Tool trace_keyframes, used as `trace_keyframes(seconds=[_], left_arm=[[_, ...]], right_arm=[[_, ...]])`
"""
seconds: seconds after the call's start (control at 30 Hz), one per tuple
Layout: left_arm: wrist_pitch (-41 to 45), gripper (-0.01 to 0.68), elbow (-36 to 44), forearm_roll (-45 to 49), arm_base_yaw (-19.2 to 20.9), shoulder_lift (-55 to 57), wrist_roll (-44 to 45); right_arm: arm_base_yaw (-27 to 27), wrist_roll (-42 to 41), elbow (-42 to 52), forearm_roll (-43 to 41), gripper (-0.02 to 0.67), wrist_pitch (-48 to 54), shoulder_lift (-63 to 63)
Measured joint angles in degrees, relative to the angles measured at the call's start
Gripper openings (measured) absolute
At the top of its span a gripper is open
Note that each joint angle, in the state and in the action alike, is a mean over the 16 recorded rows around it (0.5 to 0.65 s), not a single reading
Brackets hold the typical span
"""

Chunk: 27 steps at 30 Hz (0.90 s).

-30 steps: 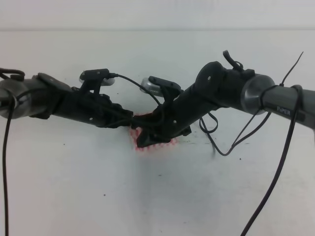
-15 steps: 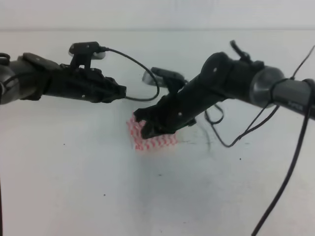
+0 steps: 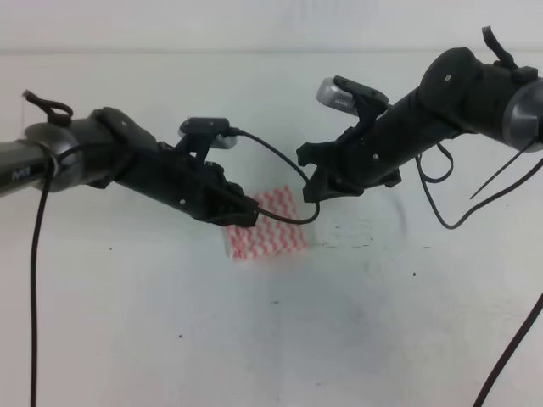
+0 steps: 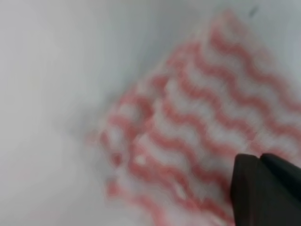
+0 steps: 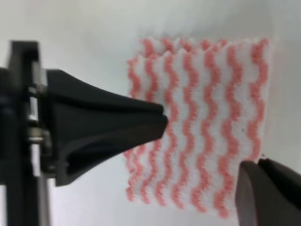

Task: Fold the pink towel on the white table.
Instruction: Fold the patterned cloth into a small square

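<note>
A small folded packet of pink-and-white zigzag-striped cloth, the pink towel [image 3: 265, 225], is seen lying flat near the middle of the plain white speckled table [image 3: 280, 339].

In the right wrist view a second edge is seen just inside the top edge, so the cloth is judged to be doubled over, and the folding is judged to be at or near its end. The black left gripper [image 3: 246, 214] is held low over the towel's left edge, perhaps to press or straighten the fold; contact cannot be confirmed, and whether its fingers are apart or together cannot be told. The black right gripper [image 3: 312, 180] is held raised above and to the right of the cloth, clear of it; its opening cannot be told either, and nothing is seen to be held by it.
</note>
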Motion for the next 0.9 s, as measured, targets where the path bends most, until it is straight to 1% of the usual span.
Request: trace_keyframes(seconds=[0.27, 0.53, 0.73, 0.9], left_arm=[[-0.7, -0.003, 0.0, 7.7, -1.3, 0.6, -6.0], [-0.9, -0.003, -0.9, 9.7, -1.3, 0.1, -7.0], [3.4, -0.003, -2.7, 10.1, -1.3, -0.6, -8.0], [8.2, -0.003, -4.0, 12.4, -1.3, -1.1, -10.4]], right_arm=[[-0.1, -0.3, 0.0, 0.6, -0.017, -0.6, -0.2], [-0.1, -0.4, 0.0, 0.7, -0.018, -0.9, -0.1], [-0.1, -0.5, 0.0, 0.8, -0.018, -0.9, 0.0], [-0.1, -0.5, 0.0, 1.0, -0.018, -0.9, 0.2]])
